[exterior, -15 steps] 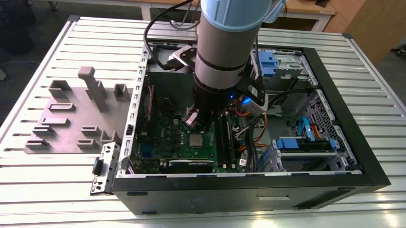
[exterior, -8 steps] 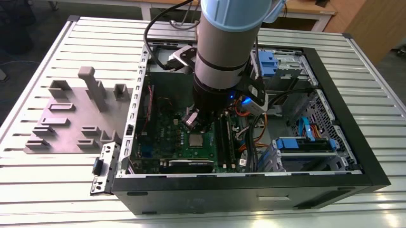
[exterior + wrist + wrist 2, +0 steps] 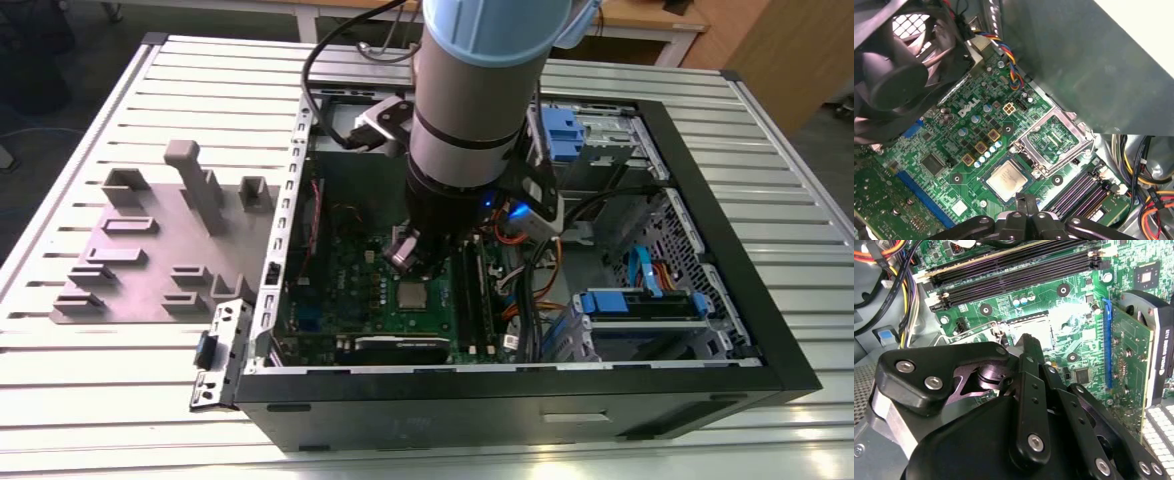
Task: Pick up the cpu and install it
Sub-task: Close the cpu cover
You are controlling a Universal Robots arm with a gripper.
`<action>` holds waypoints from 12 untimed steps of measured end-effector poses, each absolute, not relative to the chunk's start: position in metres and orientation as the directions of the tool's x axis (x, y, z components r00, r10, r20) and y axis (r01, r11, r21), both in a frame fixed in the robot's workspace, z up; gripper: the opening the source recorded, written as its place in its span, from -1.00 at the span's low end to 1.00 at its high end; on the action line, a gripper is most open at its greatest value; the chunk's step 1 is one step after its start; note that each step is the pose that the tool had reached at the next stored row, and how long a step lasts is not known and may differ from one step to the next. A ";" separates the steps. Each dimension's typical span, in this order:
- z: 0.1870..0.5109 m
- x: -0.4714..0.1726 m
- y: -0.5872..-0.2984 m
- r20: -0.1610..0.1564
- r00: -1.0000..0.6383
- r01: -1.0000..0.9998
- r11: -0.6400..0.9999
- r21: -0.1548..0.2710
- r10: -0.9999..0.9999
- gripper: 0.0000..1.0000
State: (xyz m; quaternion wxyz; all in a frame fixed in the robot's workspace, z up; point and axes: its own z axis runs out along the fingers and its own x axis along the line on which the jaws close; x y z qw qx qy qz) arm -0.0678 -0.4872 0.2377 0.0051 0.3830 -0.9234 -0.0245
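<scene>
The cpu [image 3: 1006, 178], a small square chip with a silvery top, lies flat in its socket on the green motherboard [image 3: 949, 150]. The exterior view has the cpu [image 3: 414, 294] just below the arm's tool. The silver socket frame [image 3: 1056, 141] beside it stands flipped open. My gripper [image 3: 1026, 204] hovers just above the cpu's edge, its dark fingers shut together with nothing between them. In the second wrist view the gripper [image 3: 1028, 342] points at the brightly lit socket [image 3: 1029, 324].
The motherboard sits inside an open black computer case [image 3: 747, 330] on a slatted metal table. Memory slots [image 3: 1079, 190], a black fan [image 3: 894, 75], a graphics card [image 3: 1134, 365] and cable bundles [image 3: 534, 290] crowd the socket. Grey holder blocks [image 3: 160, 240] stand at the exterior view's left.
</scene>
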 end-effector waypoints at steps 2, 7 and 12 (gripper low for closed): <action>0.238 -0.068 -0.487 -0.009 -0.687 -0.726 0.686 0.049 -0.726 -0.79; 0.238 -0.068 -0.487 -0.009 -0.633 -0.773 0.632 0.049 -0.774 -0.79; 0.238 -0.068 -0.487 -0.009 -0.624 -0.781 0.623 0.049 -0.781 -0.79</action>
